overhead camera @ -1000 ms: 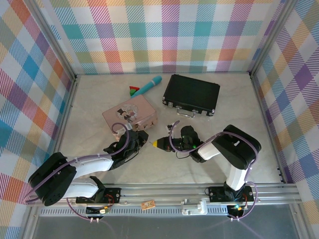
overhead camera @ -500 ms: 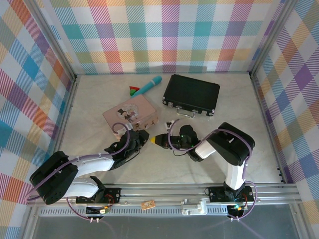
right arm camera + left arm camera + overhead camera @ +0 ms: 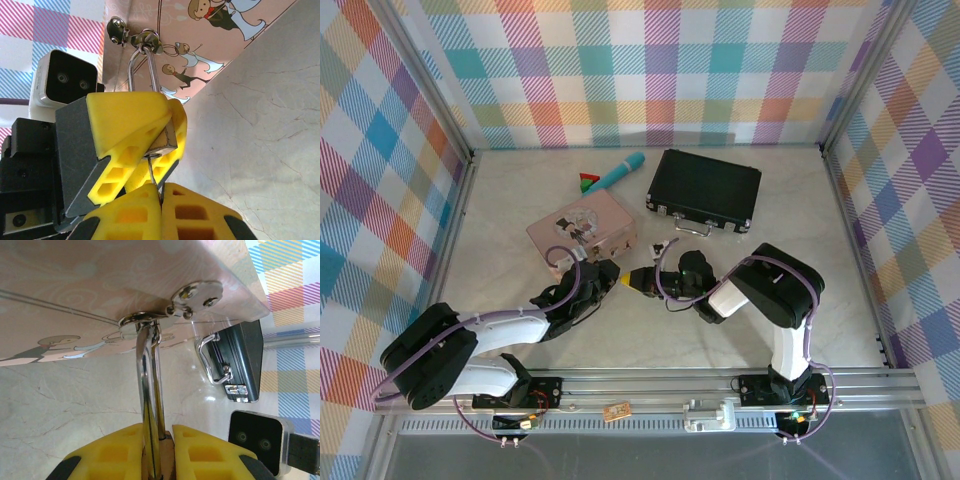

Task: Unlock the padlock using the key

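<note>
The small brass padlock [image 3: 167, 137] hangs by its silver shackle [image 3: 150, 390] from the hasp of the pink tin [image 3: 582, 228]. My left gripper [image 3: 157, 432] is shut on the padlock's body, one yellow finger [image 3: 125, 120] on each side. My right gripper [image 3: 161, 192] is shut on the thin grey key [image 3: 153, 175]. The key's tip meets the keyhole in the bottom of the padlock. In the top view the left gripper [image 3: 610, 278] and right gripper [image 3: 638, 281] meet tip to tip just in front of the tin.
A black case [image 3: 705, 188] with a silver handle lies behind and to the right of the grippers. A teal pen-like stick [image 3: 615, 172] and a red-green triangle [image 3: 587, 182] lie behind the tin. An orange-brown tag [image 3: 615, 411] rests on the front rail.
My right gripper has moved left and slightly back with the key, closing the gap to the padlock. The left gripper has stayed put on the padlock.
</note>
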{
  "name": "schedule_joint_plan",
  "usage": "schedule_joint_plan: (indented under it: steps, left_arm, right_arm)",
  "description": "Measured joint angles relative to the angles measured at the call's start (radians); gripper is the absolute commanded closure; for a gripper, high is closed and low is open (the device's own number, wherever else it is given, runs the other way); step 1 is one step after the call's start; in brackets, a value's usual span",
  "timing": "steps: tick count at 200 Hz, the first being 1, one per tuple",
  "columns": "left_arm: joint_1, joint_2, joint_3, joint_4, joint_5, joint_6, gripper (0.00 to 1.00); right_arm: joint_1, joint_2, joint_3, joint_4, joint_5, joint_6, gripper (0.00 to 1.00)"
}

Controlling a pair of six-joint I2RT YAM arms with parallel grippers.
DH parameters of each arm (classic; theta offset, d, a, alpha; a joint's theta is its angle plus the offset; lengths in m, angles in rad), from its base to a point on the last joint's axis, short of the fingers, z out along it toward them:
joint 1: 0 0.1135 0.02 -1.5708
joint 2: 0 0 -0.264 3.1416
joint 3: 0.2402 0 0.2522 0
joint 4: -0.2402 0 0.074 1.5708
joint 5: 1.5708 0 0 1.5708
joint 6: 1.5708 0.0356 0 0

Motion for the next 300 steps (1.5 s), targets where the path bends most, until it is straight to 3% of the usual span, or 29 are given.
schedule_joint_plan:
  steps: [50, 131, 200, 241, 263, 300]
  left_arm:
    - [-0.009, 0.029, -0.004, 0.021, -0.031, -0.015, 1.0]
    - [-0.037, -0.027, -0.025, 0.001, -0.075, -0.037, 1.0]
    - [-0.052, -0.021, -0.024, 0.016, -0.06, -0.068, 1.0]
    - [-0.054, -0.002, -0.024, 0.027, -0.053, -0.079, 1.0]
    - [-0.054, -0.001, -0.024, 0.029, -0.054, -0.081, 1.0]
    - [-0.055, 0.003, -0.025, 0.073, -0.081, -0.081, 1.0]
  right_arm:
    - [-0.001, 0.043, 0.011, 0.04, 0.0, 0.072, 1.0]
    - [-0.011, 0.031, 0.011, 0.041, -0.026, 0.051, 1.0]
    - [0.017, -0.172, 0.012, -0.32, 0.069, -0.171, 1.0]
    - [0.02, -0.201, 0.031, -0.426, 0.09, -0.241, 1.0]
    - [0.018, -0.201, 0.033, -0.425, 0.085, -0.217, 1.0]
    - [-0.005, -0.164, 0.034, -0.327, 0.034, -0.029, 1.0]
